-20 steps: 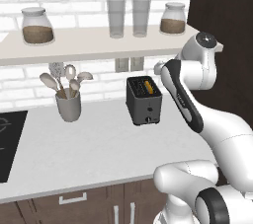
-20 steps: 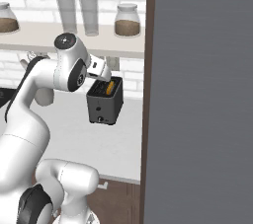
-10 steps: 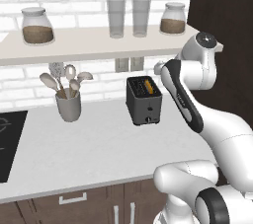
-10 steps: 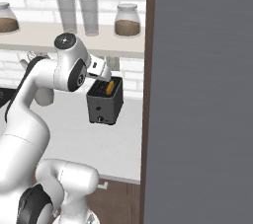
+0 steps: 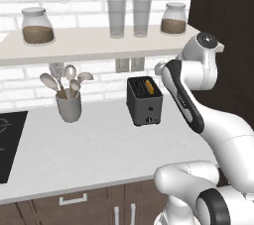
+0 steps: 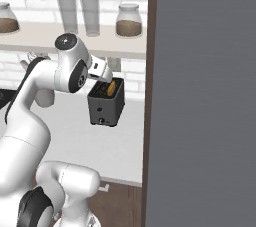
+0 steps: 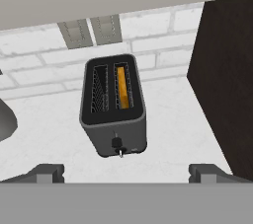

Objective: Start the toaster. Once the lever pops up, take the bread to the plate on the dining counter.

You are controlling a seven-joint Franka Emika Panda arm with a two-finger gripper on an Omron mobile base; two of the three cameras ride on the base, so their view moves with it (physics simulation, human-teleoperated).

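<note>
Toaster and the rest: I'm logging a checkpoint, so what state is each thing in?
toaster: upright on the grey worktop, untouched
bread: down in one slot, the other slot empty
lever: low on the front face
gripper: open, above the toaster, holding nothing

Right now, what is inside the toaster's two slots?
In the hand view, the toaster holds the bread, an orange-yellow slice standing in one slot. The other slot shows bare wire grille. The slice's lower part is hidden inside the body.
</note>
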